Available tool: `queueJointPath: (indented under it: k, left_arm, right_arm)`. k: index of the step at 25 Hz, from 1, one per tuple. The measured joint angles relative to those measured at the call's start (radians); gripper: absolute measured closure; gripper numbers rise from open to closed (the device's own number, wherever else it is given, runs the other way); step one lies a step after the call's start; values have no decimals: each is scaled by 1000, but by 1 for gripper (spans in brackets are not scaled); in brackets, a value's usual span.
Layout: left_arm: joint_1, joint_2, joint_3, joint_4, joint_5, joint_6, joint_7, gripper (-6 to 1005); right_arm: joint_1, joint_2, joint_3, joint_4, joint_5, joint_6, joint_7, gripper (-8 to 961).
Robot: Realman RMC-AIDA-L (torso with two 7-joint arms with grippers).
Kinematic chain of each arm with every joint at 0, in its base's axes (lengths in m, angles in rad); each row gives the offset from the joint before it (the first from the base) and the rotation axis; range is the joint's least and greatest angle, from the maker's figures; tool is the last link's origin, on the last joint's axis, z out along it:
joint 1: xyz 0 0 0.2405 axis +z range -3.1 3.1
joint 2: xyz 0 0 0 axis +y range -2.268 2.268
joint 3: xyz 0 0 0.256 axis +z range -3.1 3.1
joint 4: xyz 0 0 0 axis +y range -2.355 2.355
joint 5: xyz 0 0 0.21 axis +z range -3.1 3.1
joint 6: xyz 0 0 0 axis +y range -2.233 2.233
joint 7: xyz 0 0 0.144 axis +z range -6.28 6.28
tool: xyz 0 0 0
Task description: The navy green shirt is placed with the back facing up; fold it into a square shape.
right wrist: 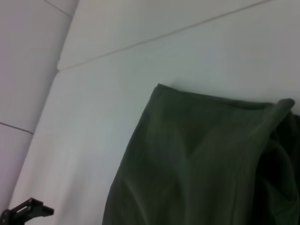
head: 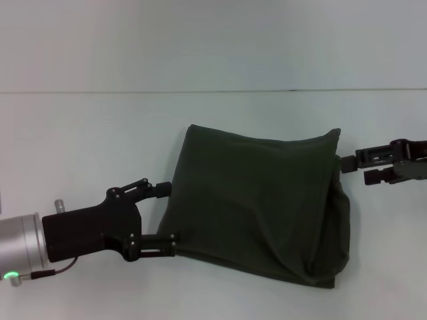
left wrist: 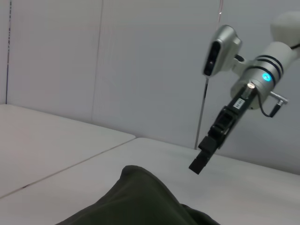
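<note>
- Olive-green cotton filled the middle of the head view: the navy green shirt (head: 257, 203) lay on the pale desk (head: 100, 133), already folded into a rough, slightly skewed block, plain side up, with a loose bulge of cloth along its right edge.
- The left gripper (head: 163, 217) sat at the shirt's left edge, jaws apart, one finger near the upper part of that edge and the other at the lower corner; whether either tip touched cloth I could not tell.
- The right gripper (head: 353, 167) hovered just beside the upper right corner, jaws apart and holding nothing.
- From the left wrist view, a soft rounded hump of the shirt (left wrist: 140, 201) rose in the foreground, and the right gripper (left wrist: 201, 159) hung above the desk beyond it, clear of the fabric.
- From the right wrist view, the shirt (right wrist: 197, 173) showed a neat far edge, gentle ripples and a rumpled fold at one side; the left gripper (right wrist: 26, 211) was a small dark shape far off.
- My read: light, limp, non-slippery cloth that would sag and drag rather than hold its shape. It looked best pinched at corners or along a folded edge, catching all layers, and lifted low so the layers did not slide apart.
</note>
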Motion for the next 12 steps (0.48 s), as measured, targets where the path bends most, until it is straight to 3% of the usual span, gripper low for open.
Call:
queueJointPath:
  k: [12]
  left_arm:
    - [7, 0, -1, -10, 6, 12, 1, 53]
  right_arm:
    - [45, 31, -66, 12, -78, 72, 31, 39]
